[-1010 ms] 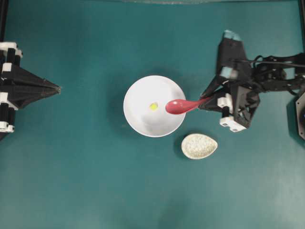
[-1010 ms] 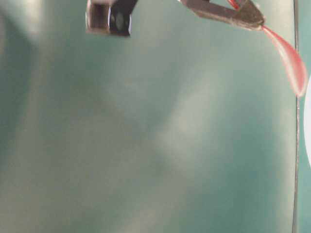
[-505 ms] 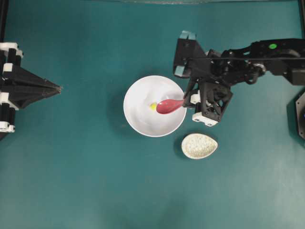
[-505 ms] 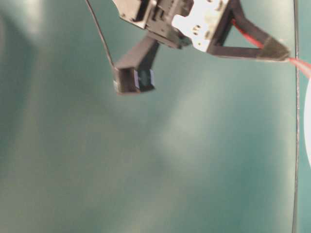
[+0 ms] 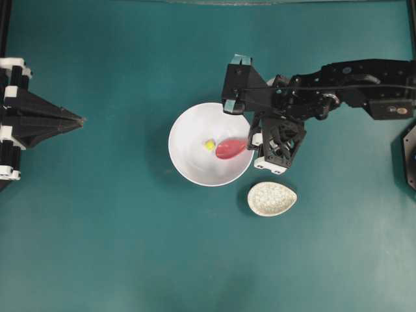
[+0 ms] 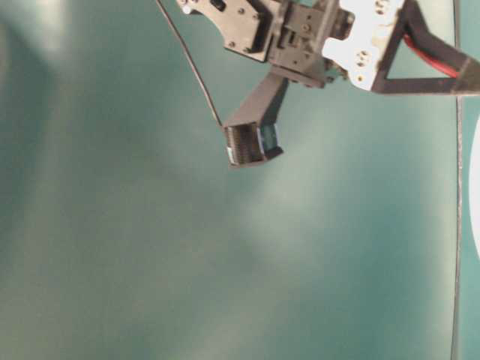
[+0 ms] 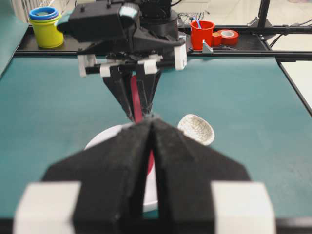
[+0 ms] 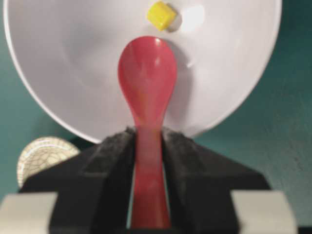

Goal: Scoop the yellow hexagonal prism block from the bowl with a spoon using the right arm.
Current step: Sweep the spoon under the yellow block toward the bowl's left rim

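Observation:
The white bowl (image 5: 188, 170) sits mid-table with the tiny yellow hexagonal prism block (image 5: 209, 145) lying inside it. My right gripper (image 5: 251, 139) is shut on the handle of the pink-red spoon (image 5: 229, 148), whose scoop is down in the bowl just right of the block. In the right wrist view the scoop (image 8: 147, 73) sits empty a short gap short of the block (image 8: 162, 15), with the handle between the pads (image 8: 117, 146). My left gripper (image 5: 80, 120) is shut and empty at the far left edge.
A small speckled cream dish (image 5: 272, 199) stands just below and right of the bowl, under the right wrist. Beyond the table's far side in the left wrist view are a yellow cup (image 7: 46, 22), a red cup (image 7: 202, 31) and a tape roll (image 7: 227, 35).
The right arm has moved left and lowered, carrying the spoon from the bowl's right rim down into the bowl, close to the yellow block. The left arm has not moved.

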Robot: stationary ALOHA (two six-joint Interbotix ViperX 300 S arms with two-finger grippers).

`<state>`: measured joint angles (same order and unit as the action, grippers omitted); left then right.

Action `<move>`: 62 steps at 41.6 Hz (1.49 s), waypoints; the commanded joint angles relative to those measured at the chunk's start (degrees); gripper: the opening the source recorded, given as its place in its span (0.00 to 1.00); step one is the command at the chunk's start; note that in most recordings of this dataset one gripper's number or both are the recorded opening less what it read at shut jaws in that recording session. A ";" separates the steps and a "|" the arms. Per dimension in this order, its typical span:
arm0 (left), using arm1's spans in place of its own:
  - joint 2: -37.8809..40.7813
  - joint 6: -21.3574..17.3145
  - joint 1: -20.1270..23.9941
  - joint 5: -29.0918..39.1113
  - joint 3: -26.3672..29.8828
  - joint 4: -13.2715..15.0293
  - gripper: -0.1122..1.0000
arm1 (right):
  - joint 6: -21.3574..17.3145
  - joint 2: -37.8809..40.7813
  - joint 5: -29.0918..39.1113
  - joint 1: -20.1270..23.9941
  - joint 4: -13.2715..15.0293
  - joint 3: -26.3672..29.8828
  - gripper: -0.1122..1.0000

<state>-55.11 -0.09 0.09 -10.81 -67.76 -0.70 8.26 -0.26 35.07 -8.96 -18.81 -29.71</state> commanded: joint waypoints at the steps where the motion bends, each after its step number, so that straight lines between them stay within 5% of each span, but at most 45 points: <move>1: 0.44 -0.09 0.09 -0.62 1.23 -0.18 0.10 | 0.00 -0.35 -1.32 0.00 0.53 1.23 0.32; 28: 0.44 -0.09 0.09 -0.79 1.23 -0.09 0.10 | 0.62 3.25 -9.32 -0.53 4.31 4.83 0.32; 62: 0.53 -0.09 0.09 -0.79 1.14 -0.18 0.10 | 0.44 0.44 -14.24 -0.44 3.96 4.13 0.32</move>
<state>-55.11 -0.09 0.09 -11.07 -67.76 -0.79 8.70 2.29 21.71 -9.32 -14.59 -26.10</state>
